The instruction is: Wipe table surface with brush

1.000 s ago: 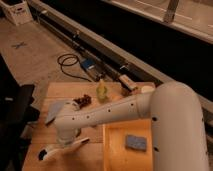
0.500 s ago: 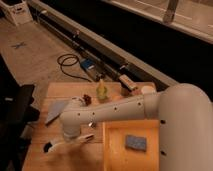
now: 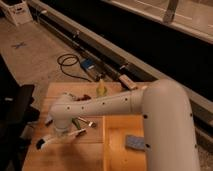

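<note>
Concrete flooring and a long dark rail are being seen behind a pale plank table surface (image 3: 50, 155), with a black cable (image 3: 70, 64) coiled on the floor beyond the far edge.

The white arm (image 3: 120, 102) is being reached across from the right, bent down at the wrist. The gripper (image 3: 60, 134) is being held low over the near-left part of the boards; it is clenched shut.

The brush (image 3: 57, 139) is being seen directly beneath the gripper, lying almost flat, white handle running out to the right, dark head to the left, near the table's left edge.

Just right of the gripper a yellow tray (image 3: 117, 150) is being occupied by a blue-grey sponge (image 3: 135, 142). Beyond the gripper, small items are being crowded together, a yellow-green object (image 3: 101, 90) among them.

Risks judged: the head is being worked close to the left edge, so a longer stroke could carry it off the boards; a rightward sweep could knock the handle against the tray wall and twist the brush loose; a far sweep could scatter the small items.
</note>
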Robot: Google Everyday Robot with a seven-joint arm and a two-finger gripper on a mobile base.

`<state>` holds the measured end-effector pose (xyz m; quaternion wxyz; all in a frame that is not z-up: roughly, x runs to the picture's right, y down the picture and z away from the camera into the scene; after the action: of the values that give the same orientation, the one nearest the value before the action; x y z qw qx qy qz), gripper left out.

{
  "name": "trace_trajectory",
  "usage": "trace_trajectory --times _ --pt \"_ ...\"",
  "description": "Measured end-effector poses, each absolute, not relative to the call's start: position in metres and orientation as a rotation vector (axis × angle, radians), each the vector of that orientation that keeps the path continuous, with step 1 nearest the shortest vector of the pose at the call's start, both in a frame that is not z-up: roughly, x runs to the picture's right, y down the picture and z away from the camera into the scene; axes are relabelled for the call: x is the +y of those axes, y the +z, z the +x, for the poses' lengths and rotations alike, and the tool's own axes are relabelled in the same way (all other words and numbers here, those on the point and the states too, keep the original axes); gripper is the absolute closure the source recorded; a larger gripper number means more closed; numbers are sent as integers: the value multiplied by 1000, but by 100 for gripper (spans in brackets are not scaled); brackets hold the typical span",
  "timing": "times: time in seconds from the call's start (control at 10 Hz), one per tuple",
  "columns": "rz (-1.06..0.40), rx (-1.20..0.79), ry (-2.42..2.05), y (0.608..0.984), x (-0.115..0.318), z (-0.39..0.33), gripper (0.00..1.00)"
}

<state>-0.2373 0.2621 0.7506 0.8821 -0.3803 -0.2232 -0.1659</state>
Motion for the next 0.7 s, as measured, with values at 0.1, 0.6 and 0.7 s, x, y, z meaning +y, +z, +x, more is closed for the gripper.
trace_trajectory --times 0.1,0.6,0.7 --pt "-802 -465 -350 752 267 -236 100" --pt "-824 -445 -313 742 308 -195 100" --pt "-822 -431 -291 742 308 -182 100"
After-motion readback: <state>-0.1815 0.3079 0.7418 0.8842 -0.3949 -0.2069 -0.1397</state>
